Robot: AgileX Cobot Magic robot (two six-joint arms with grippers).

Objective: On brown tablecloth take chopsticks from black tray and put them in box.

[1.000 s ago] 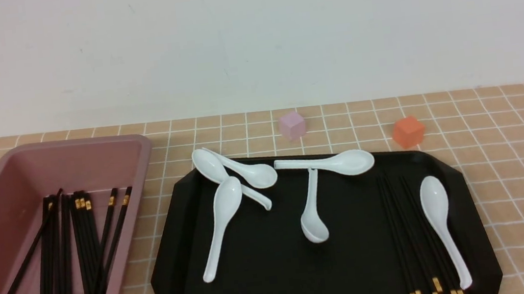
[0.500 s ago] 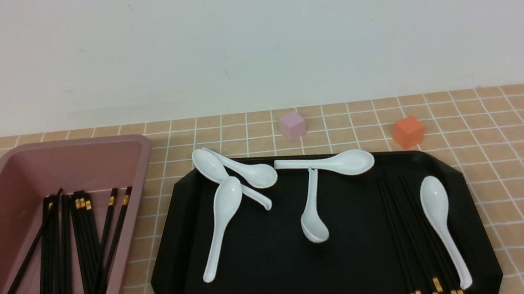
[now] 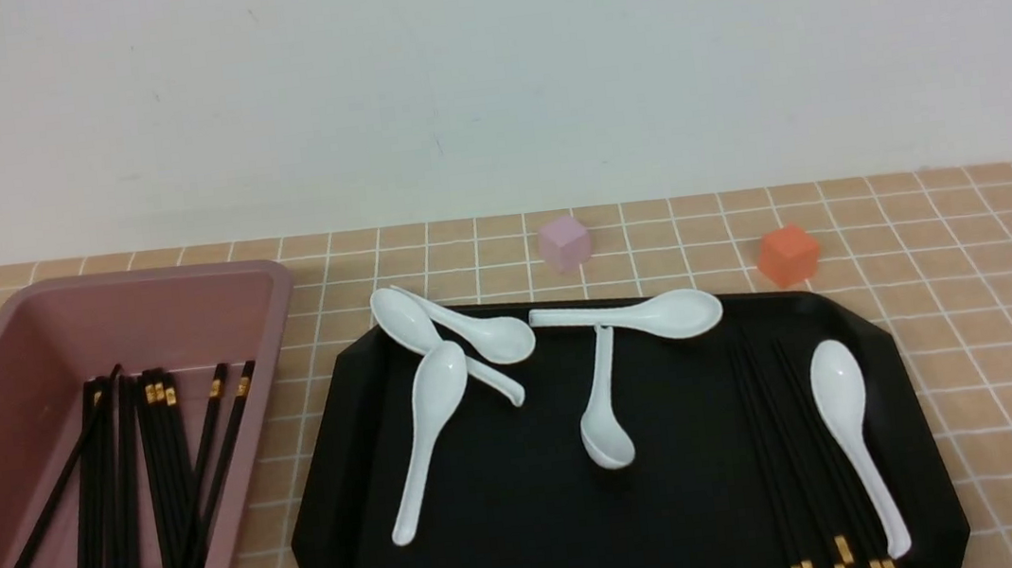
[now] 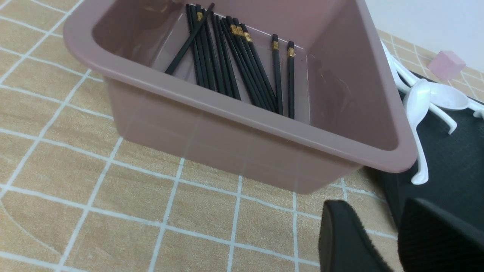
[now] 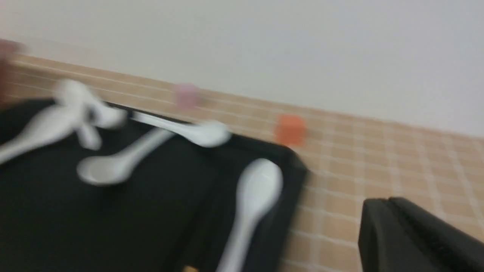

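The black tray (image 3: 534, 528) lies on the brown tablecloth (image 3: 992, 286). Several black chopsticks (image 3: 797, 451) with gold bands lie along its right side, next to a white spoon. The box (image 3: 274, 296) stands at the left with several chopsticks (image 3: 148, 487) inside; it also shows in the left wrist view (image 4: 242, 117). No gripper shows in the front view. My left gripper (image 4: 378, 211) is open and empty, low over the cloth beside the box's near corner. My right gripper (image 5: 387, 206) is shut and empty, over the cloth to the right of the tray (image 5: 151, 211); that view is blurred.
Several white spoons (image 3: 432, 426) lie across the tray's far and middle parts. A pink cube (image 3: 564, 241) and an orange cube (image 3: 787, 254) sit on the cloth behind the tray. A white wall stands at the back.
The right gripper, seen at the front view's right edge, has dropped lower and left that view. The chopsticks, spoons, tray and box have not moved.
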